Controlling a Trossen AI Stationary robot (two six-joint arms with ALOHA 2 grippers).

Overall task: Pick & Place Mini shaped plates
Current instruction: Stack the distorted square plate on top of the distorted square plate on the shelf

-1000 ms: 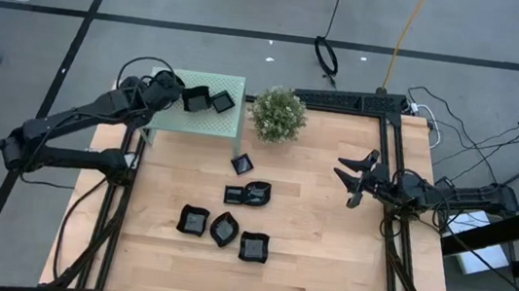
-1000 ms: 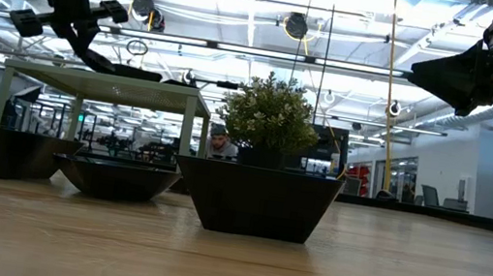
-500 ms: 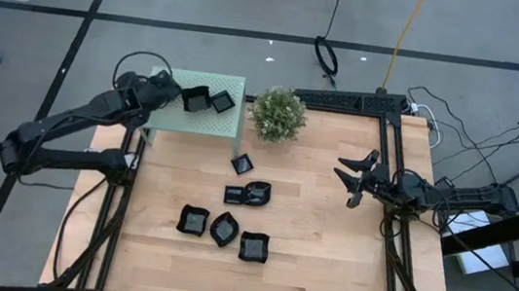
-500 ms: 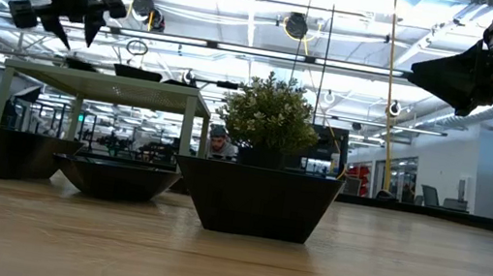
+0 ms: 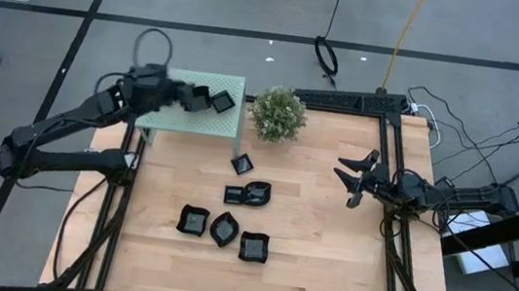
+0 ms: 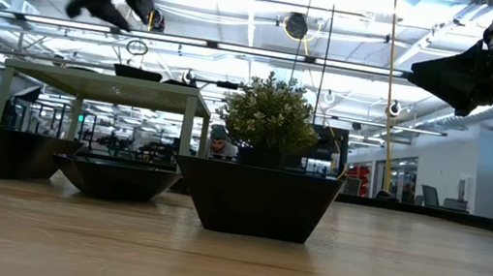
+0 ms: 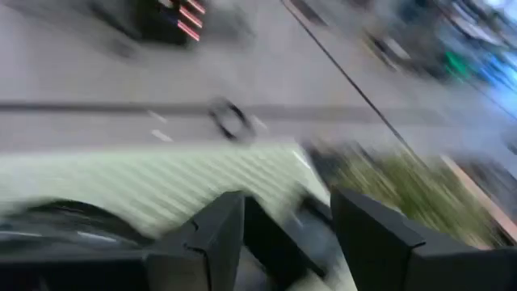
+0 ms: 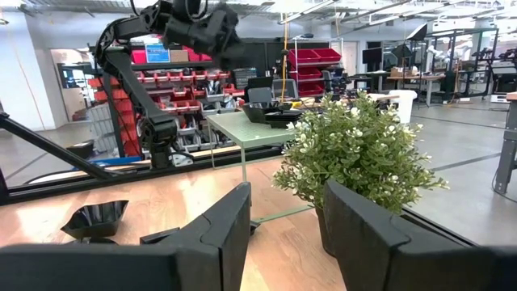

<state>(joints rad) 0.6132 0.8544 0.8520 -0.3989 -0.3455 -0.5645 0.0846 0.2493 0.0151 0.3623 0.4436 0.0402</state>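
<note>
**A:** Where do the mini shaped plates sit, taking the potted plant [image 5: 278, 113] as the marker?

**B:** Three lie on the pale green stand [image 5: 199, 119] just beside the plant, toward the left arm's side: a dark dish [image 5: 195, 98] and a square one [image 5: 222, 102] next to it, close together, and a third under the left arm at the end away from the plant. The rest are on the wooden table [image 5: 326, 251] on the near side of the plant. A small square plate [image 5: 243, 164] lies nearest the plant. Beyond it a flat square one [image 5: 233, 195] touches a wavy-rimmed one [image 5: 257, 194]. Farthest from the plant is a cluster of three [image 5: 222, 229] sitting close together.

**A:** And from table height?

**B:** One square-sided dish [image 6: 257, 200] stands directly in front of the plant, with two more [image 6: 113, 178] off to one side of it. The stand's top carries a dark dish [image 6: 137, 72], level with the plant's leaves.

**A:** The left gripper [image 5: 182, 96]?

**B:** It hangs over the stand, at the edge away from the plant, just beside the dark dish. Its fingers [image 7: 214, 234] stand apart with nothing between them, though that wrist view is blurred.

**A:** The right gripper [image 5: 351, 178]?

**B:** It waits over the table, well apart from the plant on the opposite side from the stand. Its fingers [image 8: 222, 222] are spread and empty, pointing toward the plant.
</note>
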